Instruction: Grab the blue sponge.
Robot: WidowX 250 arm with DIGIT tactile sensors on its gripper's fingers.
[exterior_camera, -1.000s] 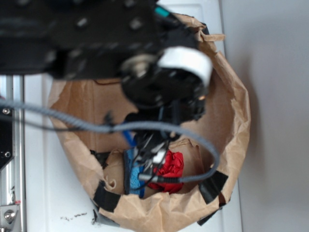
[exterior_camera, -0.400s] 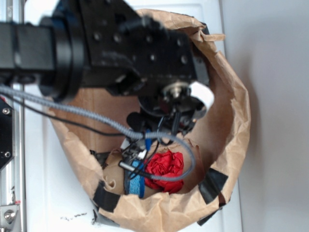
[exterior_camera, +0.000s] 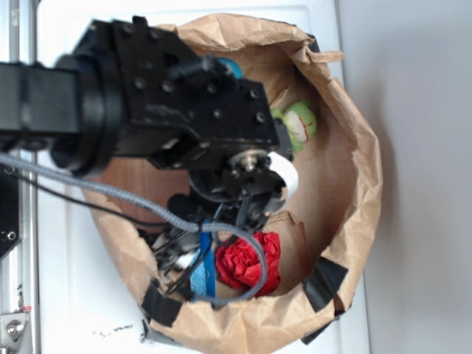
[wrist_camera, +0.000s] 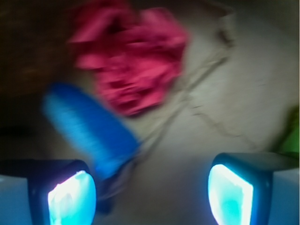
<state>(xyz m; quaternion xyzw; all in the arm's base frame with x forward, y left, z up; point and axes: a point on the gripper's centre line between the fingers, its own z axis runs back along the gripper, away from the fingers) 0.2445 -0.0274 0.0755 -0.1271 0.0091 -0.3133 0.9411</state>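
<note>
We see the gripper (wrist_camera: 150, 192) open in the wrist view: two glowing cyan-white fingertips (wrist_camera: 72, 199) sit at the bottom corners with a wide gap between them and nothing held. The blue sponge (wrist_camera: 89, 129) lies just above the left fingertip, slanting from upper left down toward the middle, not between the jaws; whether it touches the fingertip we cannot tell, the picture is blurred. Right beside the sponge, up and to its right, is the red cloth (wrist_camera: 133, 58), crumpled, its edge seeming to touch the sponge. The floor under them is creased brown paper (wrist_camera: 234, 93). A green smear (wrist_camera: 289, 133) shows at the right edge, too blurred to name.

In the exterior view the black arm (exterior_camera: 169, 110) reaches from the left into a brown paper bag (exterior_camera: 361, 169) with a rolled rim, patched with black tape (exterior_camera: 324, 284). The sponge (exterior_camera: 203, 273) shows as a narrow blue strip at the bag's lower left, partly hidden by cables (exterior_camera: 147, 210) and the gripper parts (exterior_camera: 181, 258) hanging over it. The red cloth (exterior_camera: 251, 262) sits just beside it on the right. A green and white plush toy (exterior_camera: 299, 124) lies near the upper right of the bag, well apart from the sponge. The bag stands on a white surface (exterior_camera: 66, 310); a metal rail (exterior_camera: 15, 295) runs down the left edge.
</note>
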